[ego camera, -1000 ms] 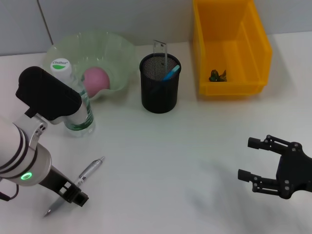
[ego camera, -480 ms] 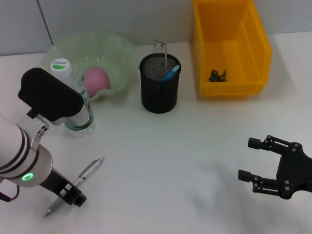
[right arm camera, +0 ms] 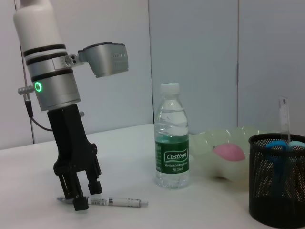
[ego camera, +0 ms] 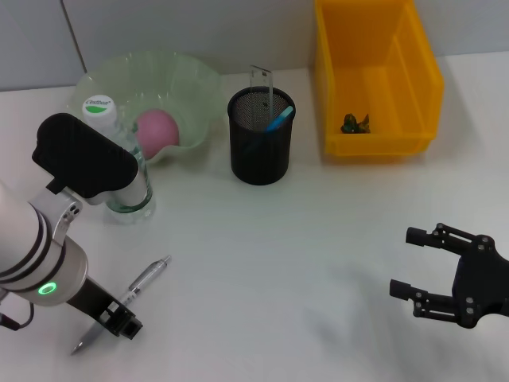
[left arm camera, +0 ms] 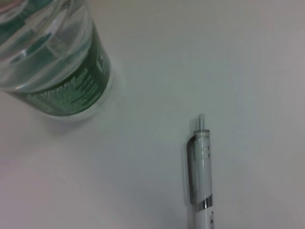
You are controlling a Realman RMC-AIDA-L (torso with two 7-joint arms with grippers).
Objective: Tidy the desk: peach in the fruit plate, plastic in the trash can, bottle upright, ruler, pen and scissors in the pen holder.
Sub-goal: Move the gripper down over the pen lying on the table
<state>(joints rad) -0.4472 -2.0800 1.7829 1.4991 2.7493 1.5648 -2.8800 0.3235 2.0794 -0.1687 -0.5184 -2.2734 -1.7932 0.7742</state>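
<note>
Two tools: left tool (ego camera: 114,320) spread astride pen (ego camera: 148,278), right tool (ego camera: 415,267) released, idle.

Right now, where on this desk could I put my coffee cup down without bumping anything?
The widest bare patch lies mid-desk, between the pen holder, the pen under the left pincer and the open right pincer. The strip in front of the yellow trash can is free too. It is crowded around the bottle and fruit plate.
</note>
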